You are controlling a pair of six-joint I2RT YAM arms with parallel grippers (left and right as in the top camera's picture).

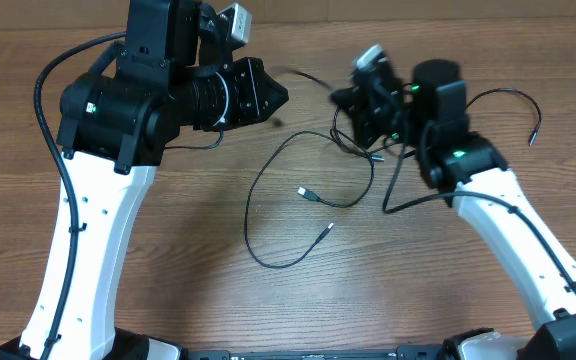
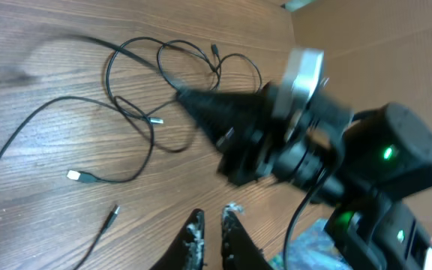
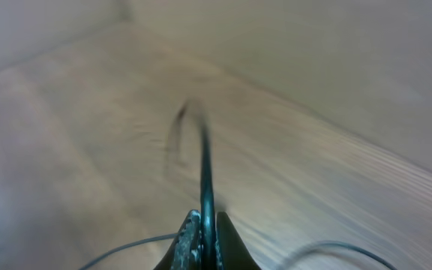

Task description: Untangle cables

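Thin black cables lie tangled on the wooden table. One cable forms a wide loop (image 1: 253, 205) in the middle, with plug ends at the centre (image 1: 308, 195) and lower down (image 1: 326, 231). My right gripper (image 1: 346, 98) is raised at the back and shut on a black cable (image 3: 204, 161) that runs left from its fingers (image 3: 205, 225). A further cable (image 1: 508, 96) arcs to the right of that arm. My left gripper (image 1: 276, 100) hovers left of the right one, shut and empty (image 2: 212, 223). The left wrist view shows the cable knot (image 2: 145, 112) and the right gripper (image 2: 201, 105).
A cardboard wall (image 2: 366, 37) stands behind the table. A bluish crumpled thing (image 2: 306, 247) lies by the right arm's base in the left wrist view. The robot's thick black wiring (image 1: 48, 120) hangs beside the left arm.
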